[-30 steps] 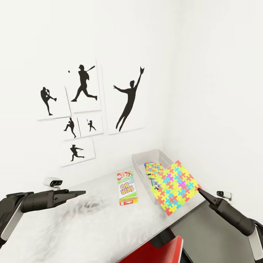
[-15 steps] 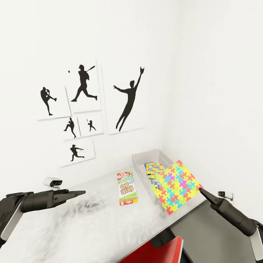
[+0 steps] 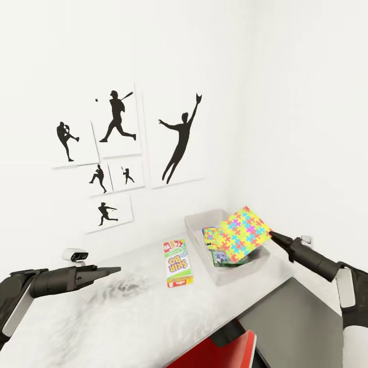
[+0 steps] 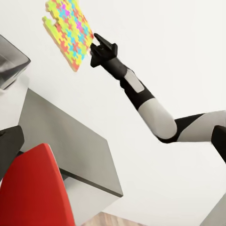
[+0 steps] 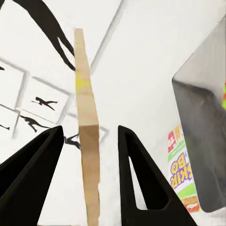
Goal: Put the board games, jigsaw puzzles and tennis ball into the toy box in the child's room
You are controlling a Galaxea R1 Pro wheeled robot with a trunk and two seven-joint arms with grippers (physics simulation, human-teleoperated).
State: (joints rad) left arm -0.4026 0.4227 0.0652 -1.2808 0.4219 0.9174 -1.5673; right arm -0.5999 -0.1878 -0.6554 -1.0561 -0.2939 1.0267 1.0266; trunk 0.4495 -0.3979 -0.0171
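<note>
My right gripper (image 3: pixel 271 234) is shut on the edge of a jigsaw puzzle (image 3: pixel 244 232), holding it tilted above the light grey toy box (image 3: pixel 197 221) at the table's far right corner. That puzzle appears edge-on (image 5: pixel 88 141) between the fingers in the right wrist view, and its colourful face shows in the left wrist view. Inside the box lie a second jigsaw puzzle (image 3: pixel 213 236) and a blue-green board game (image 3: pixel 221 257). A green-white board game (image 3: pixel 177 262) lies flat on the table (image 3: pixel 128 317) left of the box. My left gripper (image 3: pixel 116 269) hovers open over the table's left part. The tennis ball and bed are out of view.
White walls meet in a corner right behind the toy box, the left one hung with baseball silhouette pictures (image 3: pixel 117 120). A red chair (image 3: pixel 225 352) stands under the table's near edge. A wrist camera (image 3: pixel 306 239) sits near my right gripper.
My right gripper has raised the jigsaw puzzle and carried it from the box's front edge towards the wall, over the toy box. The left arm has stayed still.
</note>
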